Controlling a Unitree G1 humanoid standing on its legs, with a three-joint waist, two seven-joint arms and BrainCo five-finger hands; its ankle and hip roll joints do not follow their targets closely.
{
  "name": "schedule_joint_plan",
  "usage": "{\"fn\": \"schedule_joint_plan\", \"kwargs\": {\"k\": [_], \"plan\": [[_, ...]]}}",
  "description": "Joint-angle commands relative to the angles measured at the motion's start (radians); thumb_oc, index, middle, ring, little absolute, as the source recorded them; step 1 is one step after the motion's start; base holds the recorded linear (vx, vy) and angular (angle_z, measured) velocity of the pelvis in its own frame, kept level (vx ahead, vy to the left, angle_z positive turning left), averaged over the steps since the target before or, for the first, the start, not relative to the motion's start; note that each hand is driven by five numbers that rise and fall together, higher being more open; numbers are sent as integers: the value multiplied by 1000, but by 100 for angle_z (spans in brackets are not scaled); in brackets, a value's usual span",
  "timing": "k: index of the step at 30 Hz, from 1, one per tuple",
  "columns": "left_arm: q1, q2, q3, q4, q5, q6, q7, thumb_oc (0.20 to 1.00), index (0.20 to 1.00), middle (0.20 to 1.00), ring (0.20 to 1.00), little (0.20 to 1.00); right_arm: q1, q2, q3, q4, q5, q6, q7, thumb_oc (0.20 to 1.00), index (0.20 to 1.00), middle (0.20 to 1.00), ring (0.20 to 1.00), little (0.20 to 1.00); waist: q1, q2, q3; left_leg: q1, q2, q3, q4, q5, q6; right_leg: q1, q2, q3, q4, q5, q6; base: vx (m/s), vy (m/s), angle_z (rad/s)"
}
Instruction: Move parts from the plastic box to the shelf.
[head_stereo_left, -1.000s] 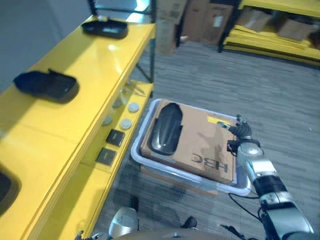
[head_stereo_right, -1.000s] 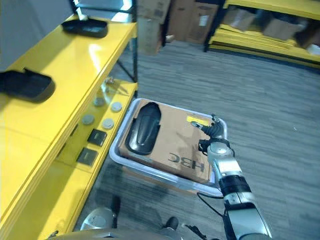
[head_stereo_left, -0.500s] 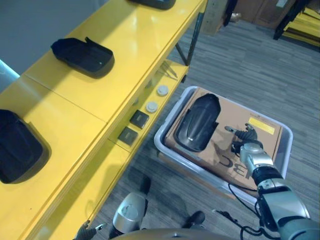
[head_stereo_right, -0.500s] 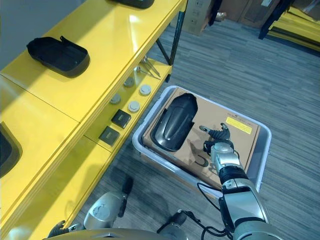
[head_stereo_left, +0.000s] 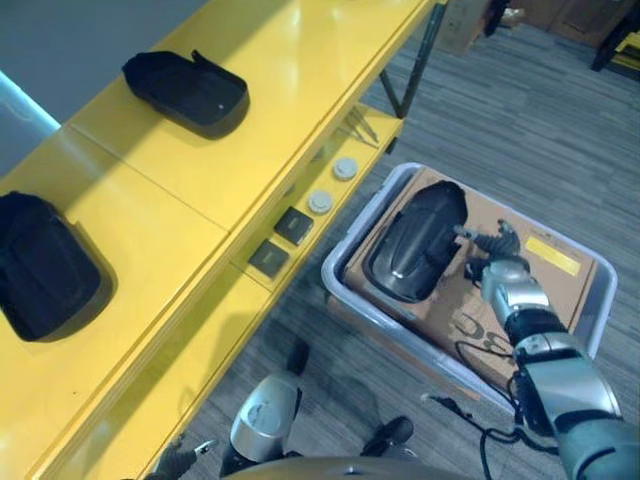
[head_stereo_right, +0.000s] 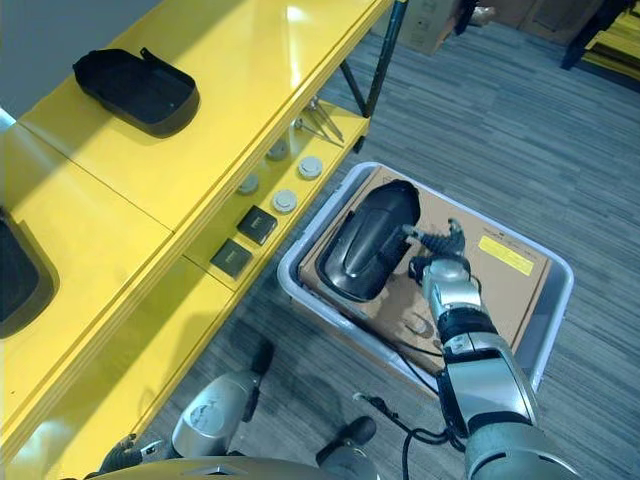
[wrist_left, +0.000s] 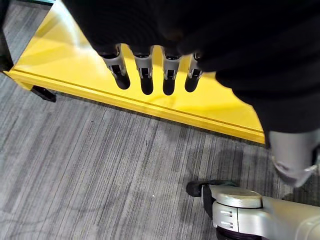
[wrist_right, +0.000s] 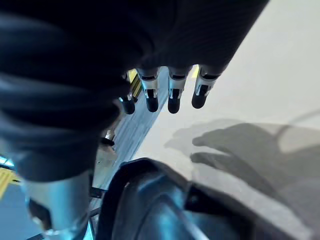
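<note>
The right hand (head_stereo_right: 447, 272) is hovering over the plastic box (head_stereo_right: 556, 300) on the floor, just beside the black part (head_stereo_right: 370, 240) that is lying on the brown cardboard sheet (head_stereo_right: 497, 282) inside it. Its fingers (wrist_right: 173, 97) are hanging straight and relaxed above the cardboard, holding nothing, with the dark glossy edge of the part showing close under the wrist. From the head views, the fingertips are pointing toward the part's far end, near it; whether they are touching it is hard to say.

The box is sitting right next to the yellow shelf (head_stereo_left: 260, 110). Up on the shelf's top level, two more black parts are resting well apart: one (head_stereo_left: 190, 90) farther along, and another (head_stereo_left: 45, 265) nearer the robot. On the lower level, small round discs (head_stereo_left: 333, 183) and two dark square pieces (head_stereo_left: 281, 241) are lying in a loose row.

The left hand (wrist_left: 155, 70) is hanging low with its fingers straight and spread, gripping nothing, above grey carpet (wrist_left: 100, 170) and the edge of a low yellow board (wrist_left: 75, 65).
</note>
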Motion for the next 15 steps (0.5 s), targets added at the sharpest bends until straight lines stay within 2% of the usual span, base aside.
{"fn": "schedule_joint_plan", "kwargs": {"k": [1, 7, 15], "plan": [[21, 32, -56, 12, -11, 2, 11, 1000, 1000, 1000, 1000, 1000, -4, -100, 60, -40, 6, -25, -33, 1000, 1000, 1000, 1000, 1000, 25, 14, -57, 46, 53, 8, -65, -52, -8, -73, -42, 97, 122, -67, 46, 15, 8, 13], [46, 29, -40, 14, 0, 2, -2, 1000, 1000, 1000, 1000, 1000, 9, -106, 69, -24, -8, 36, 14, 1000, 1000, 1000, 1000, 1000, 35, 7, -60, 63, 49, -4, -73, -51, -7, -46, -26, 101, 109, -79, 47, 44, 18, 10], [47, 34, -45, 15, -6, -4, -4, 1000, 1000, 1000, 1000, 1000, 2, -93, 112, 68, -66, 81, -14, 1000, 1000, 1000, 1000, 1000, 49, 6, -49, 48, 38, -18, -62, -51, -3, -46, -14, 112, 107, -85, 46, -2, 6, 2]]}}
